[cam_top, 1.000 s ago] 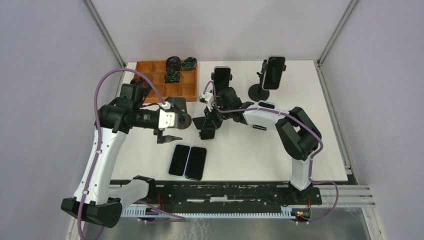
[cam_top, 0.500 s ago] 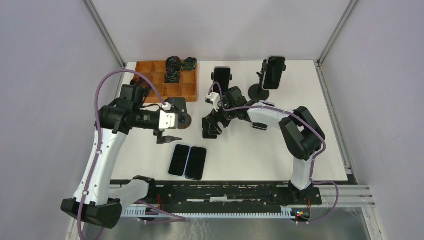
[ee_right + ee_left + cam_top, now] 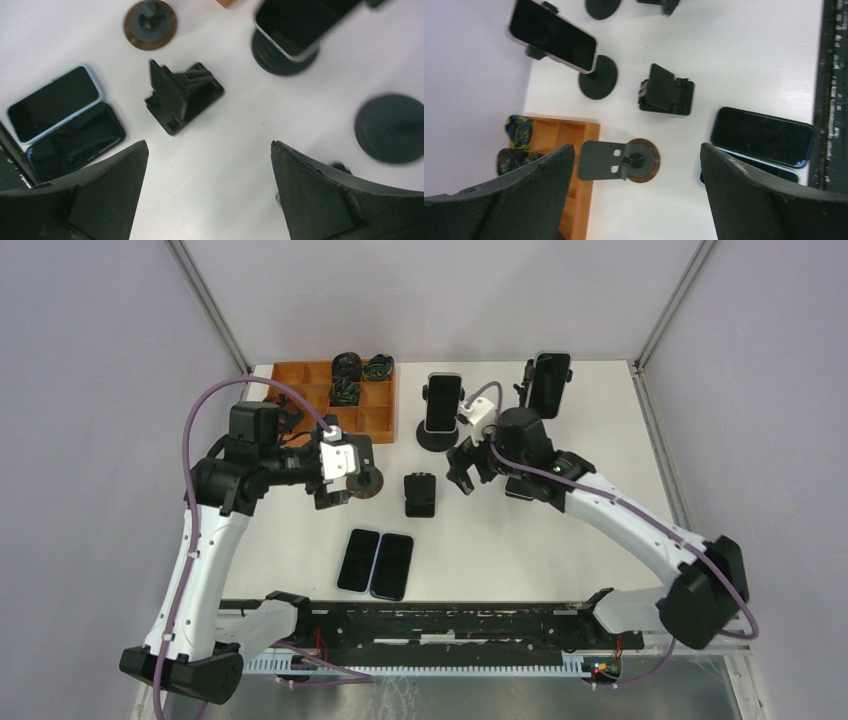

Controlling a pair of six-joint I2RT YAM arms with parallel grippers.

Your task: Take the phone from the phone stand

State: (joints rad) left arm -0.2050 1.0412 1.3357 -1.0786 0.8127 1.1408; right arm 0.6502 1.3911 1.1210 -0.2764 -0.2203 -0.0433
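Note:
Two phones remain clamped in upright stands at the back: one phone (image 3: 443,398) on a round black base (image 3: 437,437), also in the left wrist view as phone (image 3: 553,36), and a second phone (image 3: 549,383) at the back right. My right gripper (image 3: 463,470) (image 3: 209,143) hangs open and empty just right of a small black folding stand (image 3: 420,494) (image 3: 182,96) lying on the table. My left gripper (image 3: 333,496) (image 3: 636,146) is open above an empty wood-based stand (image 3: 634,160).
Two phones (image 3: 358,560) (image 3: 392,566) lie flat side by side near the front edge. An orange compartment tray (image 3: 375,422) with dark coiled items sits at the back left. The second stand's round base (image 3: 392,127) is close to my right finger.
My right gripper opened, let go of the black folding stand and pulled back to the right; its arm swung out. The left gripper shifted slightly toward the back.

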